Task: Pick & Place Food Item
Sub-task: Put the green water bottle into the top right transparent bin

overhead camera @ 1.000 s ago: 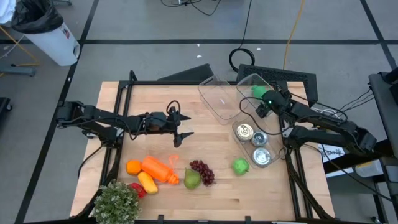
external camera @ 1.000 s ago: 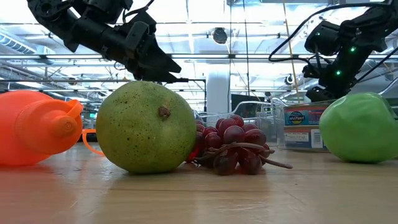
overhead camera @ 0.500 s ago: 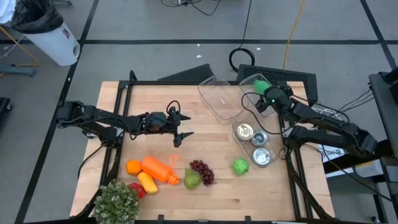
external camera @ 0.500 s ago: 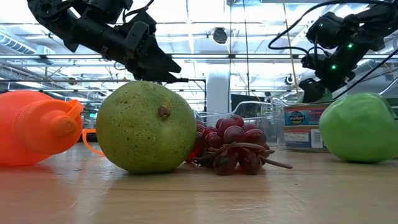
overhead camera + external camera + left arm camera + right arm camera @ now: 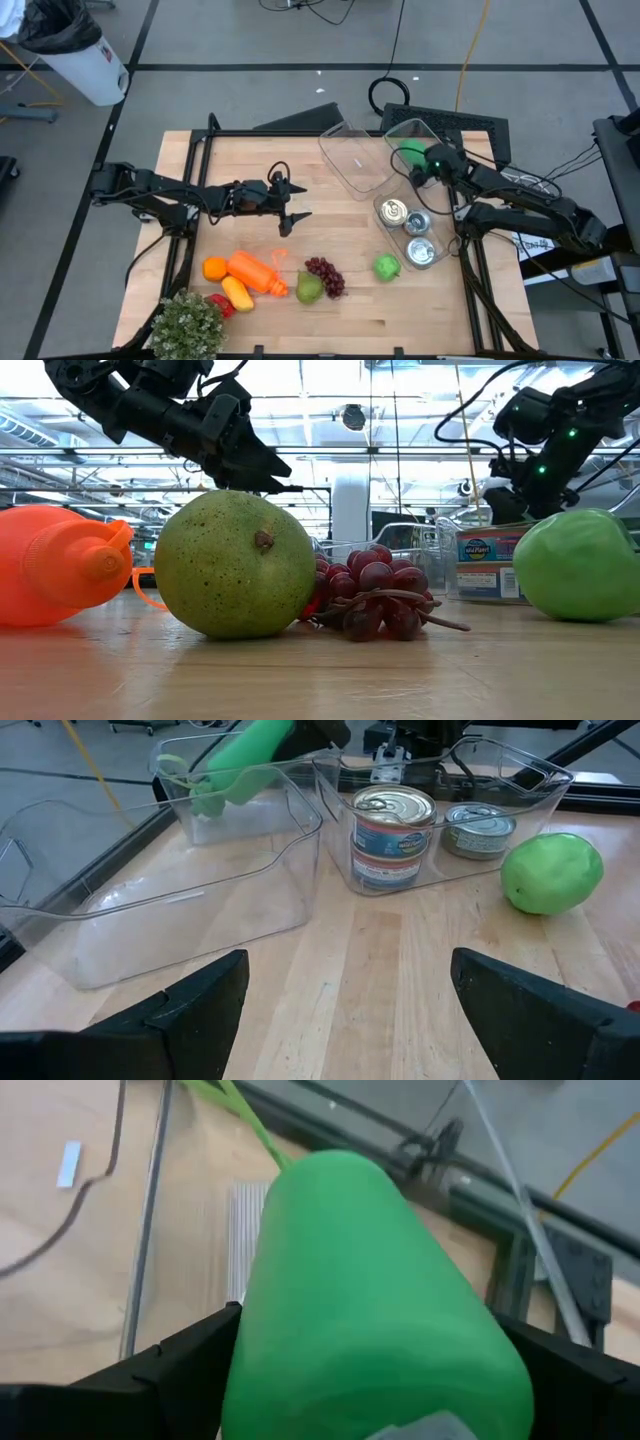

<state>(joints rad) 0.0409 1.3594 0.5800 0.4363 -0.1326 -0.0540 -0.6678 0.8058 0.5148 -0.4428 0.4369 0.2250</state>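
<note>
Taking the pear (image 5: 309,288) at the bench's (image 5: 340,215) front edge as our landmark, we see red grapes (image 5: 325,274) touching it on one side and an orange bottle-shaped toy (image 5: 256,272) close on the other. A green apple (image 5: 387,267) sits farther along the front, well apart from the pear. Beyond the pear, over the middle of the bench, our left pincer (image 5: 291,217) hangs with its fingers spread and nothing between them; that arm is waiting.

Farther back still, past a clear bin (image 5: 500,805) of tins (image 5: 391,835), our right pincer (image 5: 414,172) holds a green bottle-shaped item (image 5: 370,1295), its fingers standing wide around the body. It hangs over the farthest clear container (image 5: 415,145), diagonally across the bench from the pear.

We judge that we are in the placing step: the item is carried and positioned above its container. The next move calls for lowering it inside the walls, then spreading the fingers to release it cleanly without catching the rim.
</note>
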